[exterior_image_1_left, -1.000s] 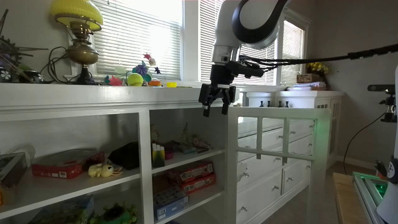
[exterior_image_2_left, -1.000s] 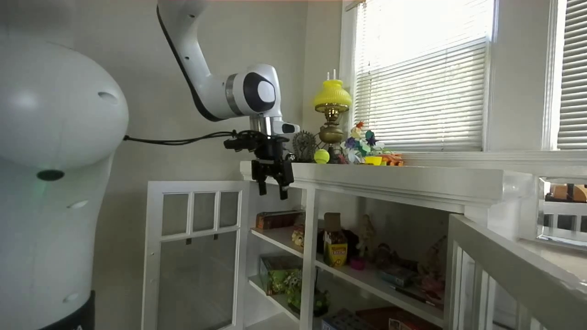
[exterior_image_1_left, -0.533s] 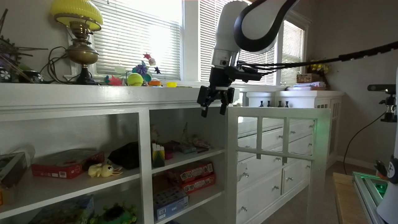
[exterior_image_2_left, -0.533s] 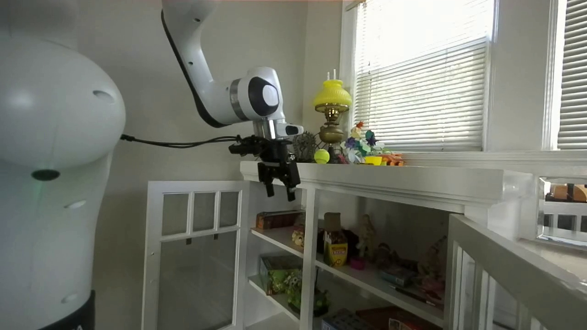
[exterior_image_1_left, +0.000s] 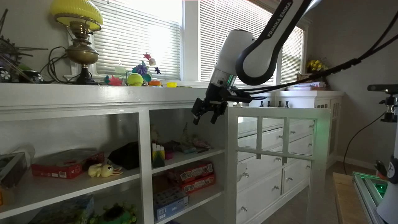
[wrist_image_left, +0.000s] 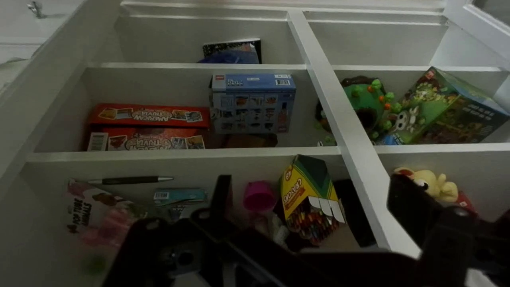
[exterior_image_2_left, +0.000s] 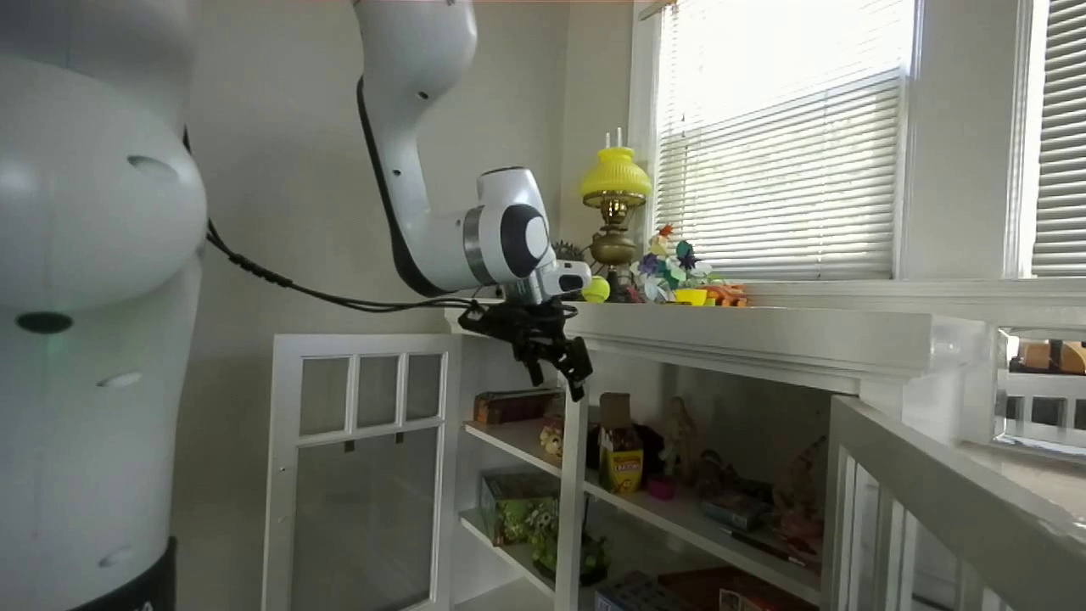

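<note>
- Lower and tipped further: tool (exterior_image_1_left: 205, 120) has dropped since the earlier frame, its tips swung inward in front of the white post (wrist_image_left: 340, 111). Nothing around the post looks shifted.
- Tool state: jaws wide apart, nothing gripped, no contact visible. Wrist view shows one jaw each side of the post.
- Sighted between the jaws: crayon box (wrist_image_left: 303, 185), just beside the post, lid up, crayons (wrist_image_left: 312, 225) showing. Gap from tool to box cannot be told.
- Handling, by my judgement: step in hand reads as a lowering toward the post. Best done slowly, tool shifted first to the crayon side so the post isn't straddled. Jaws should stay wide until well clear of it. Card walls would likely buckle under a hard squeeze; loose crayons could spill if the box tips.
- Pink cup (wrist_image_left: 259, 197): near the box, same side of the post, a little farther off it. Close enough, I'd judge, to be knocked.
- Yellow plush (exterior_image_1_left: 102, 171): opposite side of the post, about the same level.
- Red trivia boxes (wrist_image_left: 153, 115) and blue LEGO box (wrist_image_left: 253, 103): crayon side of the post, one level lower, the LEGO box nearer the post.
- Farthest: bench (exterior_image_1_left: 108, 93) above the post, bearing a brass lamp (exterior_image_1_left: 82, 56) with yellow shade and a tennis ball (exterior_image_1_left: 135, 79).
</note>
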Robot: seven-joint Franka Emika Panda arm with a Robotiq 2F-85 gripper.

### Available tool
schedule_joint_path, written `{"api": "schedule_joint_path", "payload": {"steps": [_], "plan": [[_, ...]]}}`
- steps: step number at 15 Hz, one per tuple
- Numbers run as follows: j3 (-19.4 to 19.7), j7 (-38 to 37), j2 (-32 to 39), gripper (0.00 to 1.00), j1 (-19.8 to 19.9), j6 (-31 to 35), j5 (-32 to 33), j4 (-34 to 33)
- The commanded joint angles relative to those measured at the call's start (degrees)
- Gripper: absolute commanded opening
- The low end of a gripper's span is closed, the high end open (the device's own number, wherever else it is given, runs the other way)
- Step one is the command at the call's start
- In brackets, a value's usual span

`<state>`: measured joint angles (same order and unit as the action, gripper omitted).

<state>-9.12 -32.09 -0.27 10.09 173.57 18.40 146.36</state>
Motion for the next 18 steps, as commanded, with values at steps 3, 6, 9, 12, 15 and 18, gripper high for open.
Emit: {"api": "schedule_joint_path", "payload": {"steps": [3, 6, 9, 12, 15, 18], "plan": [[6.6, -4.77, 9.28, 1.0, 0.09, 7.71, 14.37, -7.56], [15.62, -7.78, 12.54, 1.0, -5.35, 8.58, 23.71, -13.63], [17.89, -7.18, 11.44, 1.0, -6.49, 7.93, 25.29, -13.09], [23.44, -10.11, 13.34, 1.0, -11.32, 7.89, 29.8, -17.18], [23.61, -10.22, 13.91, 1.0, -11.82, 7.88, 29.95, -17.69], [23.66, -10.22, 13.93, 1.0, -11.82, 7.88, 29.99, -17.69]]}}
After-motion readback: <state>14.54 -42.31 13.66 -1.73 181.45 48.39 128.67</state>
